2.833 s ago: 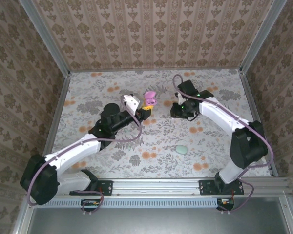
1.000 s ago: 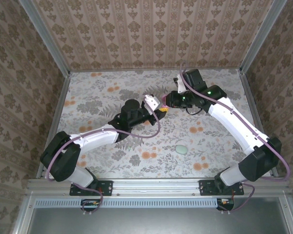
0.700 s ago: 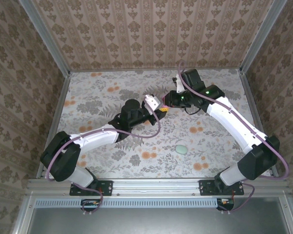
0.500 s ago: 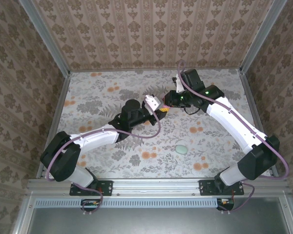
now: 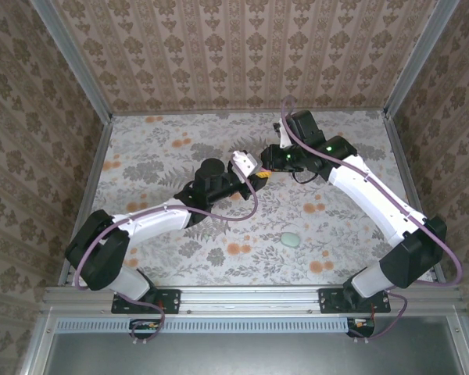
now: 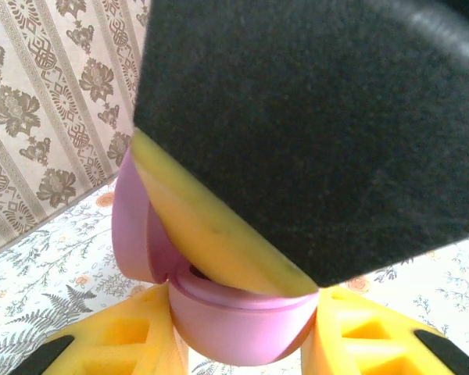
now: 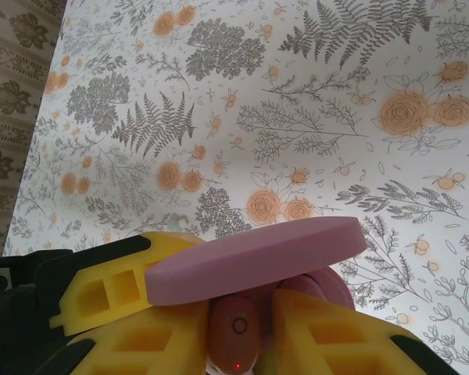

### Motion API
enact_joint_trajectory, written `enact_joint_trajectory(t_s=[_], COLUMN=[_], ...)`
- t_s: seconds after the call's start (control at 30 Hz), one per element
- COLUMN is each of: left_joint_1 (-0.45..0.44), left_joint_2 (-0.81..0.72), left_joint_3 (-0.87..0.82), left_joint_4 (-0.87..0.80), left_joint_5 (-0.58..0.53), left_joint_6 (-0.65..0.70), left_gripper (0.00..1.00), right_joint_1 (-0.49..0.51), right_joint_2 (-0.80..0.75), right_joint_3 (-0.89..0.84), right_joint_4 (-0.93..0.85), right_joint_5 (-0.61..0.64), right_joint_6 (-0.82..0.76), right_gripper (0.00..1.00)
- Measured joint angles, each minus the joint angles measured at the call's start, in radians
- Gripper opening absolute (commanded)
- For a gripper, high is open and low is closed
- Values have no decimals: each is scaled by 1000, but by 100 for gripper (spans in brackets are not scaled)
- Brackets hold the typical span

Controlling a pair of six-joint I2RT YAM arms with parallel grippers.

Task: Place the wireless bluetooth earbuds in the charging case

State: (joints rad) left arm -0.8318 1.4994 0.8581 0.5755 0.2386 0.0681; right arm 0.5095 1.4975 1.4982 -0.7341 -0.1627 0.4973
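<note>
A pinkish-purple charging case [image 6: 242,320] is held up off the table, my left gripper [image 6: 242,316] shut on its lower shell between yellow fingers [image 6: 121,344]. Its lid [image 7: 254,258] stands open. My right gripper [image 7: 236,332] comes in from the right, right over the case's open mouth, shut on a pinkish-purple earbud [image 7: 234,336] with a tiny red light. In the top view the two grippers meet at mid-table, the left gripper [image 5: 256,177] just below the right gripper [image 5: 270,162]. The right gripper's yellow finger [image 6: 211,234] covers the case's wells.
A mint-green pebble-shaped case [image 5: 290,238] lies shut on the floral table, nearer the front and to the right of the grippers. Patterned walls and metal rails [image 5: 90,183] enclose the table on three sides.
Since the oldest frame both arms have come together at mid-table. Over the last second the right gripper has edged slightly closer over the case; the left arm holds still.
</note>
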Motion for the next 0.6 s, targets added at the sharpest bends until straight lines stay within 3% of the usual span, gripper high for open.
enact_joint_trajectory(t_s=[0.6], left_joint_1=[0], left_joint_2=[0], left_joint_3=[0], left_joint_4=[1], left_joint_5=[0], left_joint_6=[0], left_gripper=[34], right_joint_1=[0], right_joint_2=[-3], right_joint_3=[1], right_joint_4=[0], right_joint_5=[-10], right_joint_6=[1], right_gripper=[33])
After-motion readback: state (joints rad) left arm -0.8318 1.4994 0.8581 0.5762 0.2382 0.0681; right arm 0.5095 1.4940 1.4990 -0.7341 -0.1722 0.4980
